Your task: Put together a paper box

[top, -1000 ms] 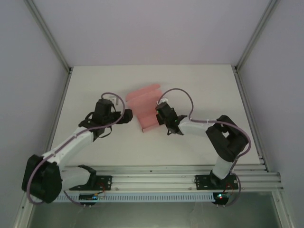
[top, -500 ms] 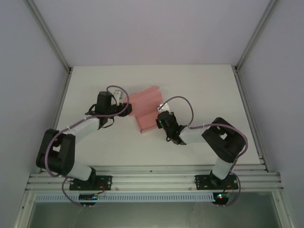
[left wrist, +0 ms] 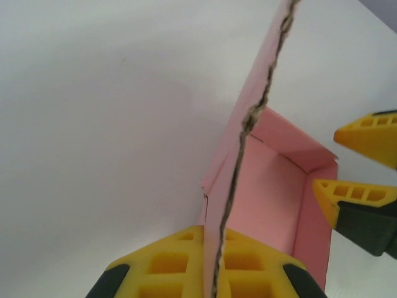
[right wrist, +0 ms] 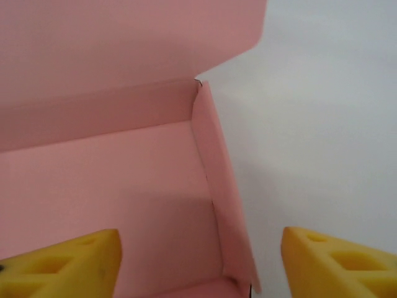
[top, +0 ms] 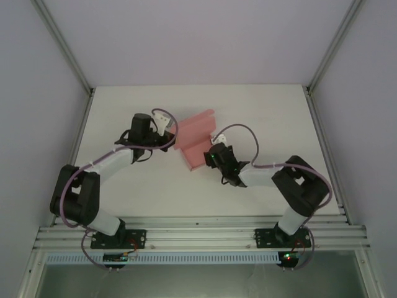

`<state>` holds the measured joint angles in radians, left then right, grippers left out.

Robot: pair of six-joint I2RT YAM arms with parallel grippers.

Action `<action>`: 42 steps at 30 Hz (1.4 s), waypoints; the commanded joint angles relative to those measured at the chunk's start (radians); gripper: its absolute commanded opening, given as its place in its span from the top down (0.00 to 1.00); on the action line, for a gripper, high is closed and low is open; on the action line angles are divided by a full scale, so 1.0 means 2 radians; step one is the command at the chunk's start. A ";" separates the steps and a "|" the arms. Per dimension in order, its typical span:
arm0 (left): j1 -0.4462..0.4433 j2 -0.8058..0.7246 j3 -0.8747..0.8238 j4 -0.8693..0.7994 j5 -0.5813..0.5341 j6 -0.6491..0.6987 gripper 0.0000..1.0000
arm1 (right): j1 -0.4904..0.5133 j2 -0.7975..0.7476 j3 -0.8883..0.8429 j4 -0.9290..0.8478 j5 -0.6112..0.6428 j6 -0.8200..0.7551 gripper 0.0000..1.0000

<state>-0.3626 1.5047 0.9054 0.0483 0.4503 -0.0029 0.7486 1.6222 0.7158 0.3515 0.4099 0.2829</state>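
Note:
The pink paper box [top: 197,138] lies half folded in the middle of the table, one panel raised. My left gripper [top: 170,137] is at its left edge. In the left wrist view this gripper [left wrist: 218,242] is shut on a thin upright pink panel [left wrist: 248,130] seen edge-on. My right gripper [top: 210,153] is at the box's near right corner. In the right wrist view it [right wrist: 201,264] stands open astride a low side wall [right wrist: 217,186] of the box, touching nothing. The right gripper's yellow fingers [left wrist: 350,195] also appear beside the box in the left wrist view.
The white table [top: 124,186] is bounded by a metal frame with posts at the back corners [top: 308,87]. An aluminium rail [top: 198,233] with the arm bases runs along the near edge. Purple cables [top: 239,130] loop over both wrists.
My left gripper has closed on the box's left panel. My right gripper has opened and let go of the card. The box has shifted slightly back and right.

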 commanded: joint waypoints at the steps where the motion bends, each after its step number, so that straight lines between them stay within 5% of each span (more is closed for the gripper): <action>1: -0.003 0.007 0.035 -0.049 0.023 0.079 1.00 | -0.034 -0.064 0.003 -0.048 -0.075 0.003 0.17; 4: -0.005 0.012 0.055 -0.081 0.028 0.111 1.00 | -0.076 -0.108 0.002 -0.073 -0.159 -0.048 0.00; 10: -0.009 0.019 0.076 -0.104 0.052 0.137 1.00 | -0.195 -0.127 0.056 -0.157 -0.382 -0.144 0.00; 15: -0.014 0.029 0.087 -0.124 0.054 0.149 1.00 | -0.232 -0.077 0.137 -0.238 -0.519 -0.221 0.03; 27: -0.021 0.030 0.094 -0.138 0.053 0.161 1.00 | -0.234 0.038 0.249 -0.345 -0.500 -0.306 0.19; 32: -0.022 0.030 0.094 -0.139 0.051 0.163 1.00 | -0.231 0.057 0.262 -0.353 -0.486 -0.305 0.61; 38: -0.024 0.036 0.098 -0.135 0.027 0.155 1.00 | -0.223 0.053 0.256 -0.362 -0.496 -0.306 0.93; 42: -0.034 0.050 0.115 -0.141 -0.031 0.127 1.00 | -0.212 0.032 0.241 -0.348 -0.472 -0.292 1.00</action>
<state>-0.4088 1.5806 1.0859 -0.2199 0.4633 0.2859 0.3023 1.7260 1.2068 -0.3328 -0.5564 -0.3183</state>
